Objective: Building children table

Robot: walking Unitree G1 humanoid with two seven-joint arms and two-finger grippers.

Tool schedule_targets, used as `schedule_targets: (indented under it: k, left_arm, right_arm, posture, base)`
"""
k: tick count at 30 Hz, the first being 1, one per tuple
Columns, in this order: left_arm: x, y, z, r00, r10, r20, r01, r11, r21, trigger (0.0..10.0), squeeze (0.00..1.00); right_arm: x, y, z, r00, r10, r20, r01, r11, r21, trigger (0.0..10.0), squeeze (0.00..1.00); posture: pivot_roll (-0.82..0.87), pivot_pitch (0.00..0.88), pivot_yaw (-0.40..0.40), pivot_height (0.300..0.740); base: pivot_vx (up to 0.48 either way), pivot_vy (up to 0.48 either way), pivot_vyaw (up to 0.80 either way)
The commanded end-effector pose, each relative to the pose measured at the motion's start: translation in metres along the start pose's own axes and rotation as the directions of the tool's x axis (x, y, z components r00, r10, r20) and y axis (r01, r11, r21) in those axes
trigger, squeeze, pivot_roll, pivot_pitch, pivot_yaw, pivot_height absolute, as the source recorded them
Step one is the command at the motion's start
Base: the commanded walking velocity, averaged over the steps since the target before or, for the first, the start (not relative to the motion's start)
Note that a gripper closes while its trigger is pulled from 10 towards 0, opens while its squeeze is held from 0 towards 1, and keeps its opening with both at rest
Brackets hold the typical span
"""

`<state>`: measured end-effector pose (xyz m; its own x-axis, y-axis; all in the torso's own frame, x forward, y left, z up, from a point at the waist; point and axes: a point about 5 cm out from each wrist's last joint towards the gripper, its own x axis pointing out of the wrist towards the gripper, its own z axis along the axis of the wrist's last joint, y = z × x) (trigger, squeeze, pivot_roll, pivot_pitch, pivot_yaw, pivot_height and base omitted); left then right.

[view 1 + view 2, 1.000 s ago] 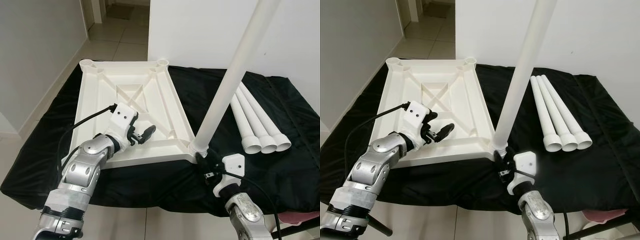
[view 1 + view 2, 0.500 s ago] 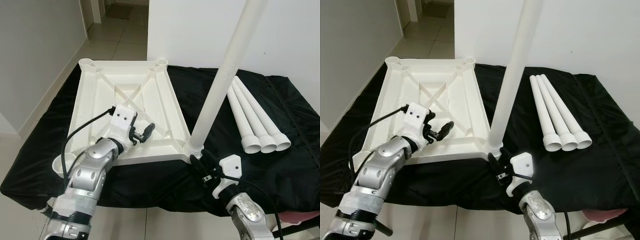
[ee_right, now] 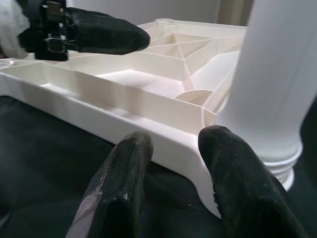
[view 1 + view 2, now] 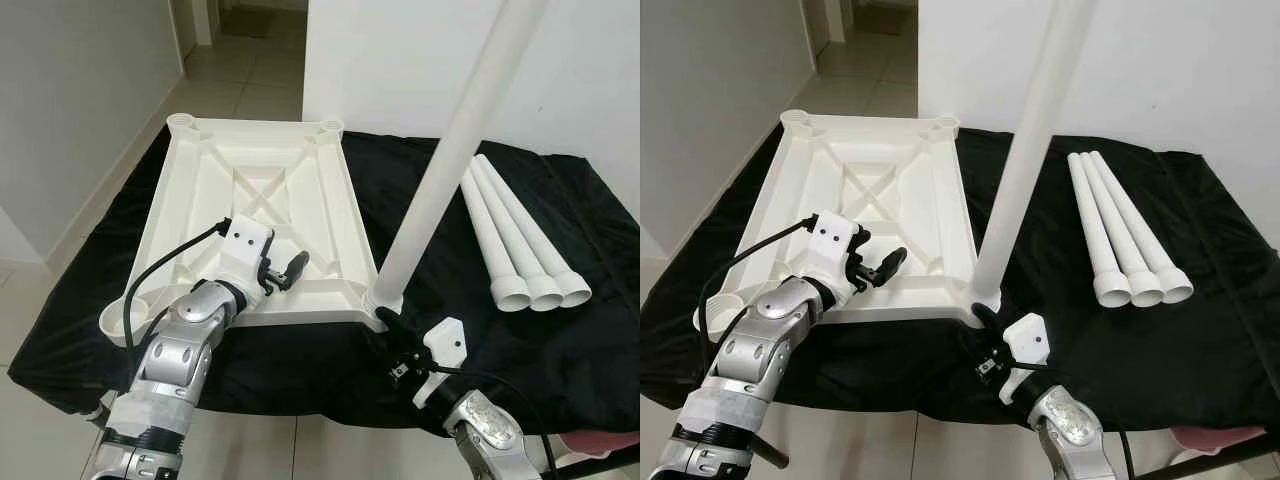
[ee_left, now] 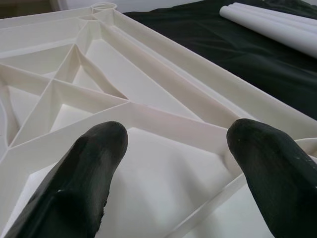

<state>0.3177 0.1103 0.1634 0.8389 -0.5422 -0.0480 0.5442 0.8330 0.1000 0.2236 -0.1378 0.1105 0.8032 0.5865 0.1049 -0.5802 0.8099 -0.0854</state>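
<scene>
Home: tiled hallway [image 4: 235,85], white walls [image 4: 80,90]

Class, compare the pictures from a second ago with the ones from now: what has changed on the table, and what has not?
The camera has shifted, so most of the apparent motion is the robot's own. The right hand has moved back slightly from the base of the upright leg. The left hand still hovers open over the upturned tabletop. The three loose legs lie as before.
</scene>
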Motion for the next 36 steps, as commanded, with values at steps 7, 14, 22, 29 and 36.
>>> schedule_targets:
  k: [7, 14, 22, 29, 36]
  left_arm:
    - [-0.001, 0.004, -0.006, 0.997, 0.063, -0.031, -0.063, 0.998, 0.003, 10.0, 0.0]
    - [-0.002, 0.008, -0.005, 0.997, 0.068, -0.039, -0.067, 0.997, 0.038, 10.0, 0.0]
    - [-0.004, 0.012, -0.008, 0.995, 0.09, -0.049, -0.086, 0.993, 0.08, 10.0, 0.0]
    - [-0.003, 0.015, -0.011, 0.993, 0.101, -0.066, -0.092, 0.987, 0.131, 10.0, 0.0]
    - [-0.002, 0.015, -0.011, 0.993, 0.102, -0.057, -0.093, 0.986, 0.137, 10.0, 0.0]
  right_arm:
    - [0.007, 0.002, 0.003, 0.996, 0.094, 0.008, -0.094, 0.995, 0.02, 10.0, 0.0]
    - [0.015, -0.002, 0.006, 0.994, 0.112, 0.017, -0.112, 0.994, 0.012, 10.0, 0.0]
    - [0.028, -0.01, 0.012, 0.998, 0.026, 0.061, -0.03, 0.997, 0.072, 10.0, 0.0]
    - [0.024, -0.02, 0.006, 0.997, -0.057, 0.046, 0.051, 0.993, 0.111, 10.0, 0.0]
    - [0.025, -0.032, 0.0, 0.977, -0.213, 0.03, 0.206, 0.967, 0.148, 10.0, 0.0]
  posture:
    - [-0.01, 0.021, -0.03, 0.74]
    - [0.0, 0.018, -0.03, 0.74]
    - [0.01, 0.019, -0.027, 0.74]
    - [-0.01, 0.025, -0.025, 0.74]
    - [-0.01, 0.029, -0.027, 0.74]
  base:
    - [0.0, 0.0, 0.0]
    - [0.0, 0.0, 0.0]
    - [0.0, 0.0, 0.0]
    - [0.0, 0.0, 0.0]
    - [0.0, 0.0, 0.0]
